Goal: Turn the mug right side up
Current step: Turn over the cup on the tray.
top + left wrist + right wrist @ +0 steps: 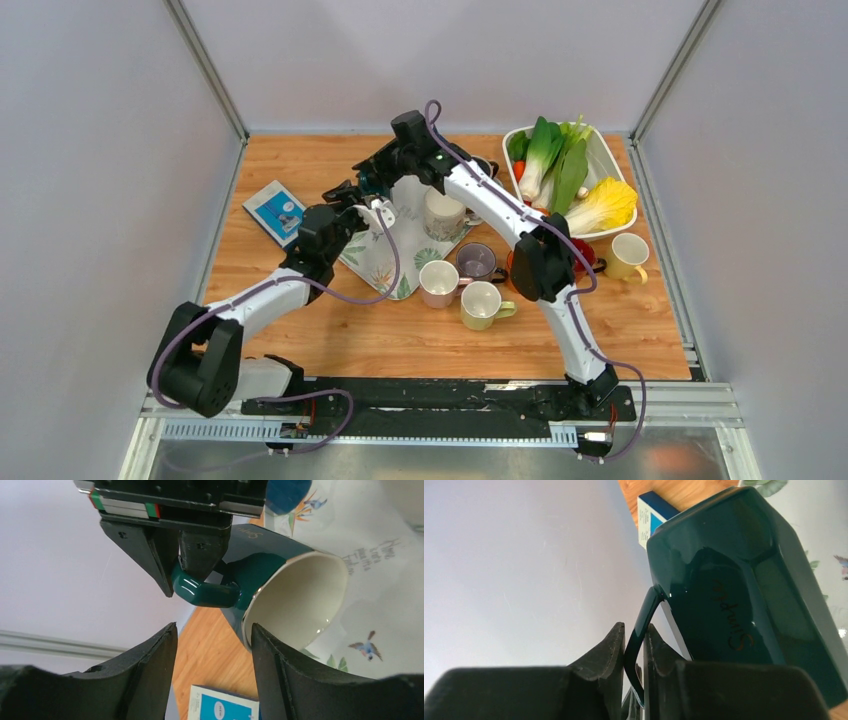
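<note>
A dark green mug (270, 550) with a cream inside hangs tilted on its side above the floral cloth (370, 555), its mouth towards the left wrist camera. My right gripper (634, 635) is shut on the mug's handle (644, 615); its fingers (200, 555) pinch the handle (205, 591) in the left wrist view too. In the right wrist view the mug's body (744, 580) shows its lettering. My left gripper (214, 645) is open and empty, just below the mug's rim. In the top view the mug (374, 182) is mostly hidden between both grippers.
On the table are a beige mug (442, 213), a pink mug (438, 283), a purple mug (477, 262), a pale green mug (482, 304) and a yellow mug (627, 255). A white tray (610, 160) of vegetables stands at the back right. A blue booklet (278, 212) lies at the left.
</note>
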